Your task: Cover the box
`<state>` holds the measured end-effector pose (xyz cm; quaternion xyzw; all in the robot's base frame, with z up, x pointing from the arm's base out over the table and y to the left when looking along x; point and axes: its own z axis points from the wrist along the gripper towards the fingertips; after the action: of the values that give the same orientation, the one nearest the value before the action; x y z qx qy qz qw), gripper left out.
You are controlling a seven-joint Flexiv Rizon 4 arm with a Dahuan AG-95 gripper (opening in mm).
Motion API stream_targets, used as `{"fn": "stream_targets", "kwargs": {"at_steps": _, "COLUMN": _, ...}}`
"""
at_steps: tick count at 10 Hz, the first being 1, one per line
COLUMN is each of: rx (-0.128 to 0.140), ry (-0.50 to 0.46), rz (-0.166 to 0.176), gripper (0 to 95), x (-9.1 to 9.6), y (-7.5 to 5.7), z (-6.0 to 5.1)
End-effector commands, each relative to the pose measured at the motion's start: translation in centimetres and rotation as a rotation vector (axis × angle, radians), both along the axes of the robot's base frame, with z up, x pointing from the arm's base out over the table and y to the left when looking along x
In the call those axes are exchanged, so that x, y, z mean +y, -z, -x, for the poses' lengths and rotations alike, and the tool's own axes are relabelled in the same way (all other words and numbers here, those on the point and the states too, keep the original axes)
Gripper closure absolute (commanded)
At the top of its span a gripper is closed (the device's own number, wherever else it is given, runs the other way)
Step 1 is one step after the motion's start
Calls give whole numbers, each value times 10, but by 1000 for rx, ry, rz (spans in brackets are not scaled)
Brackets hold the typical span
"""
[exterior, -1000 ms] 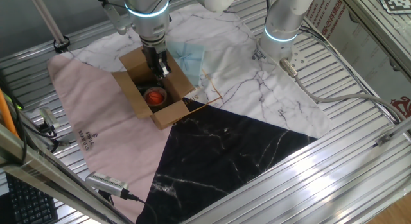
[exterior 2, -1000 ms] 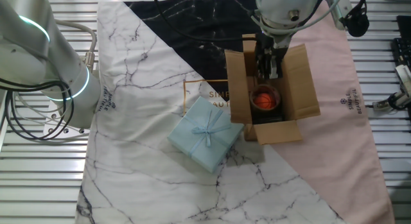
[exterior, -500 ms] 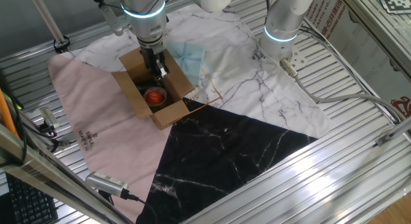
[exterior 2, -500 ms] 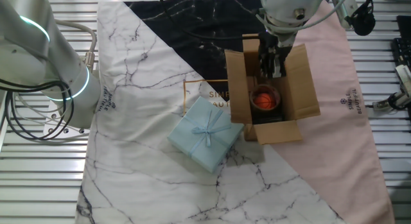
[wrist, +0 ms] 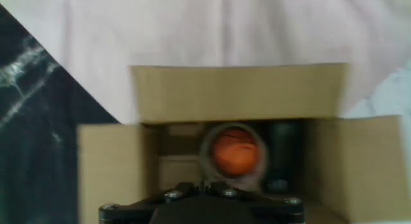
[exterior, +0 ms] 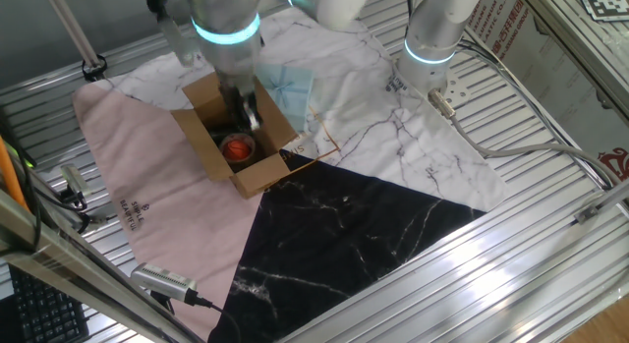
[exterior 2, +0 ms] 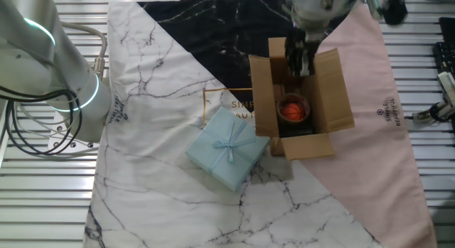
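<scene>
I'm seeing the box [exterior 2: 302, 99] sitting open on the surface [exterior: 550, 245], all four flaps splayed out, straddling the seam where the pink cloth [exterior: 138, 176] is meeting the white marble-print cloth [exterior 2: 163, 120]; the black marble-print cloth [exterior: 344, 245] is lying just beside one corner. Inside the box, an orange ball [wrist: 235, 151] is resting in a clear round cup [exterior 2: 293, 110], with a dark item next to it that I can't identify.

My pincer [exterior 2: 298, 57] is hanging over the box's open top, near the flap on the black-cloth side, motion-blurred in both fixed views. In the hand view I'm getting the dark fingers of the pincer at the bottom edge, their tips together. Nothing is showing between them.

The pale blue gift box [exterior 2: 227, 147] with its ribbon bow is sitting on the white cloth just beside the box, not touching it as far as I can judge. A second arm's base [exterior: 432, 38] is standing well apart, at the white cloth's far edge.
</scene>
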<state>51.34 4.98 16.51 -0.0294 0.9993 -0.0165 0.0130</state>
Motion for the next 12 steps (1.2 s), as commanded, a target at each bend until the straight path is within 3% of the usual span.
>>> {"fn": "stream_targets", "kwargs": {"at_steps": 1, "rx": 0, "ry": 19, "rz": -4, "gripper": 950, "x": 22, "y": -1, "z": 0}}
{"fn": "stream_targets", "kwargs": {"at_steps": 5, "rx": 2, "ry": 48, "rz": -11, "gripper": 950, "x": 64, "y": -23, "z": 0}}
{"fn": "stream_targets", "kwargs": {"at_steps": 8, "rx": -8, "ry": 67, "rz": -16, "gripper": 950, "x": 88, "y": -13, "z": 0}}
{"fn": "stream_targets", "kwargs": {"at_steps": 12, "rx": 1, "ry": 88, "rz": -31, "gripper": 950, "x": 99, "y": -20, "z": -11}}
